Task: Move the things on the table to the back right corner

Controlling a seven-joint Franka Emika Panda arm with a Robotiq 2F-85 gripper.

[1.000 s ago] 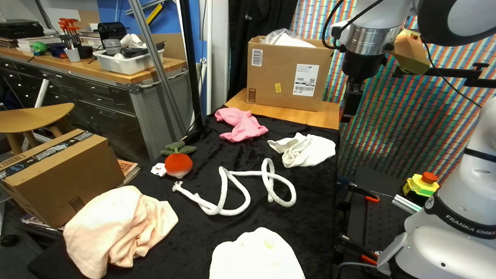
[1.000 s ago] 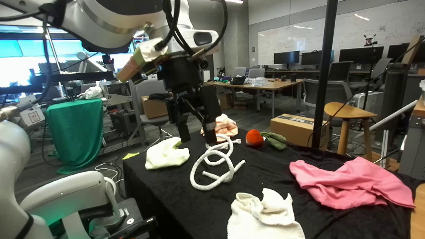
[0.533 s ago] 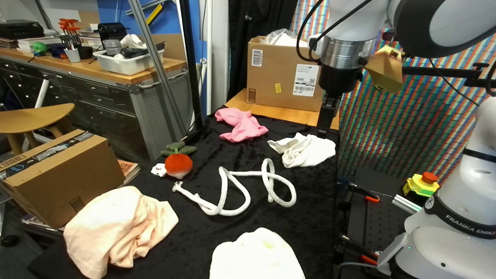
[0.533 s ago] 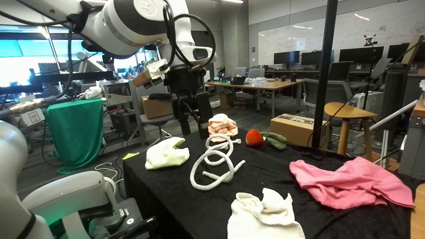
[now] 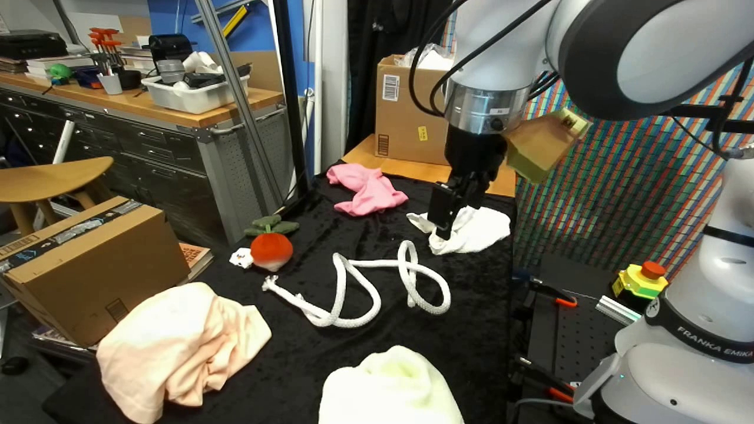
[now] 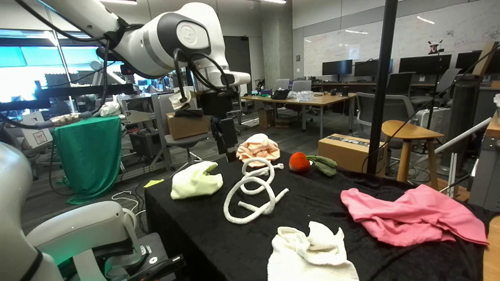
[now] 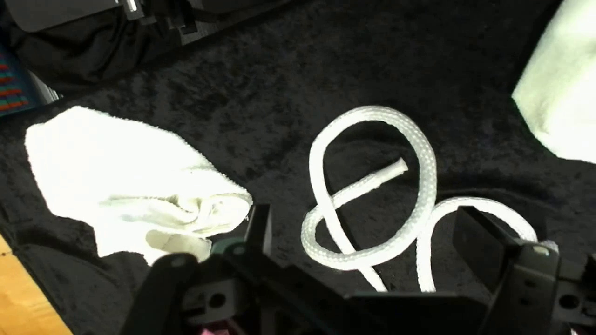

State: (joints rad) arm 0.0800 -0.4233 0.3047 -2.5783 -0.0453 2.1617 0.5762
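Observation:
My gripper [image 7: 370,228] stands open above the table [image 5: 294,371], and nothing is between its fingers. Below it lies the white rope [image 7: 427,163] in loops. A crumpled white cloth [image 7: 116,172] is at the left of the wrist view; the gripper [image 5: 442,229] overlaps this cloth in an exterior view. Another white cloth [image 6: 195,181] lies near the table's edge. The pink cloth [image 5: 368,191], the large peach cloth [image 5: 182,341] and the red round object [image 6: 299,162] with green leaves rest apart. Which patch is the back right corner I cannot tell.
A tall cardboard box [image 5: 436,118] stands on a wooden board [image 5: 359,150] beyond the black fabric. Another brown box [image 5: 100,265] sits beside the table. A black upright post [image 6: 381,86] rises behind the table's edge.
In an exterior view my gripper has come left and down, from beside the table to over it, and turned somewhat. It stays open. The cloths, rope and red object have not moved.

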